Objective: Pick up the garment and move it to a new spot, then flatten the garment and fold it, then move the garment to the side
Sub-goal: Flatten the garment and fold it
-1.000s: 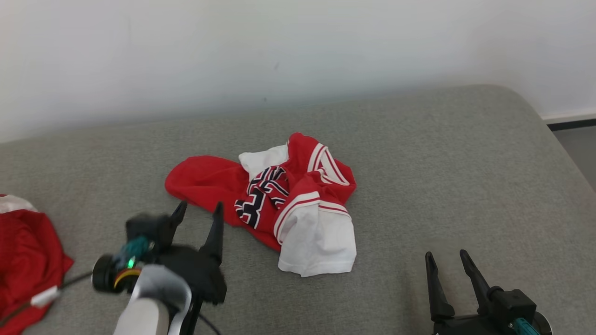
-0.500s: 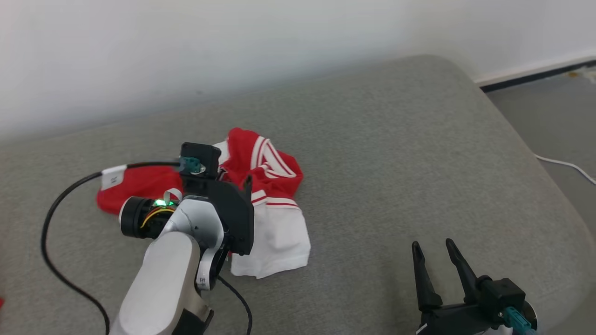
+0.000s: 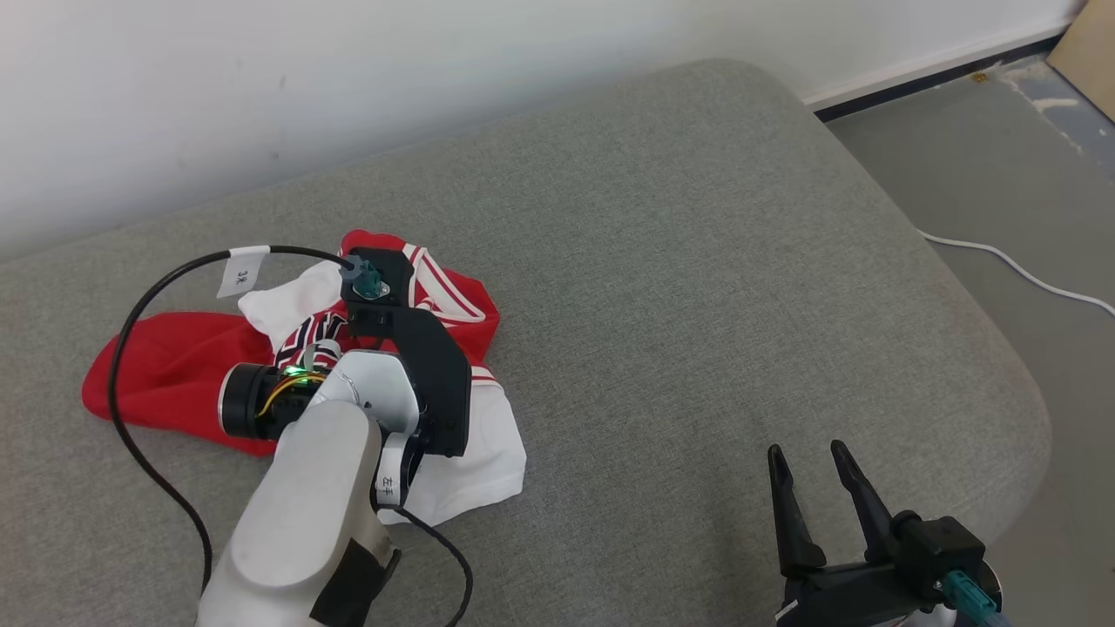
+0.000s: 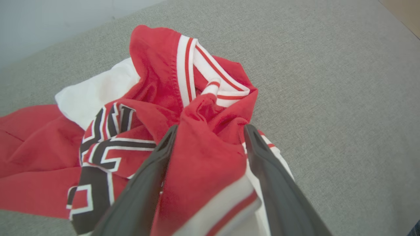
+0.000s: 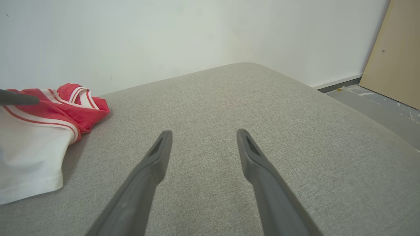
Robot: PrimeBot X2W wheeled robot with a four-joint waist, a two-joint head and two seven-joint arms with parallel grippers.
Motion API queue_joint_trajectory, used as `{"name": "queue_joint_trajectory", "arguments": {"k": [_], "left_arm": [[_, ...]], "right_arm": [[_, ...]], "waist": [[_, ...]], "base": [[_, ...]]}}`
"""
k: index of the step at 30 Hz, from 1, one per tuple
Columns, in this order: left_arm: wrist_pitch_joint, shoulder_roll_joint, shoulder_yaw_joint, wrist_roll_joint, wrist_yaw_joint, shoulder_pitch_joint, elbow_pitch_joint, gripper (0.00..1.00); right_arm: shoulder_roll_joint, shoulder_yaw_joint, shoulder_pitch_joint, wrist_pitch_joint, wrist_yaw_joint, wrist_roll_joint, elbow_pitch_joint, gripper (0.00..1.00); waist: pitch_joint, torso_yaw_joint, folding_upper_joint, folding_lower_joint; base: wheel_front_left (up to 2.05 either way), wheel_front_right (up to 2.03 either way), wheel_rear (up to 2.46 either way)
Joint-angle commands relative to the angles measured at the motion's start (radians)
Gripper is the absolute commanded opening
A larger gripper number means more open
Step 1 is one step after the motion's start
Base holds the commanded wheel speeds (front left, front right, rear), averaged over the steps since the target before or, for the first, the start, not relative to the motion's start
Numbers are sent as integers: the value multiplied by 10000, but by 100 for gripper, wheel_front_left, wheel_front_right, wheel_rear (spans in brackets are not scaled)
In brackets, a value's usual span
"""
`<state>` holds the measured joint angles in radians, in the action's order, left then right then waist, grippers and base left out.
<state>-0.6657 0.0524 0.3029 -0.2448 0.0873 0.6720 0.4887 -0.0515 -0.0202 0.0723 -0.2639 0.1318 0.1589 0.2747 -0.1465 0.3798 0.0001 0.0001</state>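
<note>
The garment (image 3: 165, 383) is a crumpled red and white jersey with black lettering, lying at the left of the grey cushion (image 3: 697, 261). My left arm's wrist (image 3: 409, 366) hangs over its middle, fingers pointing down and hidden beneath it. In the left wrist view the left gripper (image 4: 210, 129) is open, and a raised fold of the red garment (image 4: 147, 82) sits between its two fingers. My right gripper (image 3: 807, 450) stands open near the cushion's front right, holding nothing. In the right wrist view the right gripper (image 5: 203, 132) is over bare cushion, with the garment (image 5: 32, 141) far to its left.
The cushion's rounded right edge drops to a grey floor (image 3: 1002, 174) with a white cable (image 3: 1002, 261) on it. A wooden board (image 5: 393, 59) leans at the far right. A white wall (image 3: 435, 70) runs behind the cushion. A black cable (image 3: 122, 383) loops over the garment.
The head camera has turned to the right, so the whole picture has shifted. My left arm has reached forward and down onto the garment. The right gripper has shifted a little sideways.
</note>
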Motion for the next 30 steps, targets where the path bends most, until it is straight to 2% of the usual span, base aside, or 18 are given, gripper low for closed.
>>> {"name": "queue_joint_trajectory", "arguments": {"k": [1, 2, 6, 11, 14, 17, 21, 25, 26, 28, 30], "left_arm": [[-80, 108, 55, 57, -88, 86, 93, 45], [-29, 150, 72, 62, -139, 137, 94, 0], [244, 126, 119, -114, -266, 219, -62, 0], [1371, 19, 265, -427, -519, 743, -546, 0], [2297, -22, 564, -1027, -761, 1305, -887, 0], [3436, -39, 1294, -2220, -812, 2076, -1364, 0], [5705, -36, 2152, -3259, -296, 3341, -1791, 0], [7764, -10, 2652, -4843, 172, 4490, -1986, 0], [7764, -10, 2652, -4843, 172, 4490, -1986, 0], [8648, -14, 2824, -5377, 465, 4995, -1957, 0], [9066, -9, 2877, -5959, 764, 5263, -1915, 0]], "right_arm": [[22, -9, 89, -7, -22, 57, -32, 100], [22, -5, 93, -7, -22, 77, -37, 100], [22, 38, 95, -7, -22, 102, -38, 100], [22, 7, 138, -7, -22, 100, -26, 100], [21, -69, 181, -7, -22, 108, 16, 100], [22, -187, 234, -7, -22, 114, 75, 100], [21, -365, 304, -7, -22, 174, 130, 100], [21, -518, 279, -6, -22, 257, 166, 100], [21, -518, 279, -6, -22, 257, 166, 100], [21, -531, 279, -6, -22, 288, 161, 100], [24, -473, 291, -6, -22, 329, 130, 100]], "waist": [[-47, 17, -1, -1], [-54, 10, -1, -1], [-53, -73, -1, -1], [-13, -197, -1, -1], [44, -220, -1, -1], [106, -163, -1, -1], [113, 28, -1, -1], [67, 222, -1, -1], [67, 222, -1, -1], [16, 251, -1, -1], [-71, 200, -1, -1]], "base": [[0, 0, 0], [0, 0, 0], [0, 0, 0], [0, 0, 0], [0, 0, 0], [0, 0, 0], [0, 0, 0], [0, 0, 0], [0, 0, 0], [0, 0, 0], [0, 0, 0]]}}
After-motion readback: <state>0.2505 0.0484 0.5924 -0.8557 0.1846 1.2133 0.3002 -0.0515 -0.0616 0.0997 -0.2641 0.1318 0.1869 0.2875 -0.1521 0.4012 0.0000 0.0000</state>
